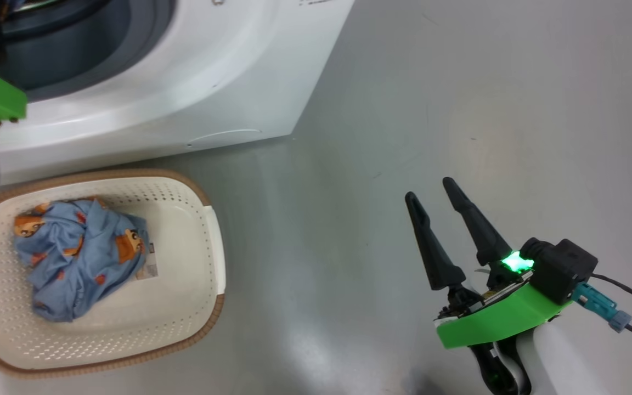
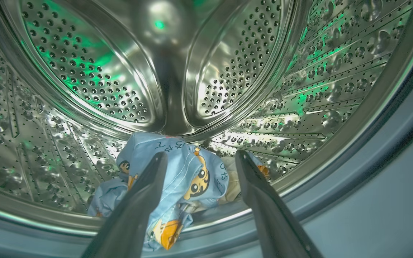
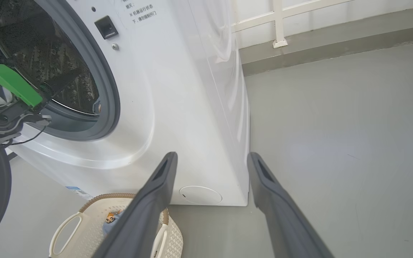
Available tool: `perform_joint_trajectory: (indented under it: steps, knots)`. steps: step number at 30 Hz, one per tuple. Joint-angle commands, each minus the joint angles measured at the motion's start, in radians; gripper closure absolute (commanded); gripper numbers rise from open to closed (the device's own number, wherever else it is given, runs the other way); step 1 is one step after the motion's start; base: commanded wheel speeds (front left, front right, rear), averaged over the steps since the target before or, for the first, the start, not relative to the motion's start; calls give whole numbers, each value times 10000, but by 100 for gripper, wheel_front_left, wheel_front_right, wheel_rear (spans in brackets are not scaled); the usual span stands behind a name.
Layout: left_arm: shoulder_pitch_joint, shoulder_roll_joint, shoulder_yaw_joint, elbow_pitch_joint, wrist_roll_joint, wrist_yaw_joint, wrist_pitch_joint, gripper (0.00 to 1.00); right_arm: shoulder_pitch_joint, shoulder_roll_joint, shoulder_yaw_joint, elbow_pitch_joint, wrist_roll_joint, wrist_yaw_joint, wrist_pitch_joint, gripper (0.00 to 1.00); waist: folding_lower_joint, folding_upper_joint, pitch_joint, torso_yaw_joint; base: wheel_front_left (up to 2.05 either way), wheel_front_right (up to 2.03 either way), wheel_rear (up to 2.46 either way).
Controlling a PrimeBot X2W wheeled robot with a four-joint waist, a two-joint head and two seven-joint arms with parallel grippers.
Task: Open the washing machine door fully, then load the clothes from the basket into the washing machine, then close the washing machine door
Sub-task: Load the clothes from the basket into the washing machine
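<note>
L end effector (image 2: 201, 154) is inside the washing machine (image 1: 212, 71) drum (image 2: 84, 71), fingers wide apart & gripping nothing, w/ a blue cartoon garment (image 2: 188, 168) lying between them at bottom centre. R end effector (image 1: 428, 187) hangs lower right over the floor (image 1: 404, 109), also spread, empty. A second blue garment (image 1: 74, 252) sits in the basket (image 1: 184, 307), lower left, just in front of the machine.

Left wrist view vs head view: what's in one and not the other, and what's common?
Left wrist, not head: the steel drum inside, a blue cartoon garment with cream fabric behind it at the drum's front, seen between the open left hand's fingers.
Head, not left wrist: the basket holding a second blue garment, the open right hand over the grey floor, the washing machine's white front.
Both: the grey gasket around the opening.
</note>
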Motion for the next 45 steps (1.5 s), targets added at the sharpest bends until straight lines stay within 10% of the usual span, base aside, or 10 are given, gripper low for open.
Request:
perform_joint_trajectory:
  steps: [1,45]
  knots:
    - [202,371,304,-305,195,-29,-49,0,-81,-45,85,-221,-75,16,-48,0,0,0,-85,116,0,0,0]
    - [8657,-1305,3210,-4373,2620,-29,-49,0,3515,-1638,-2117,-133,508,16,-48,0,0,0,-4144,1869,0,0,0]
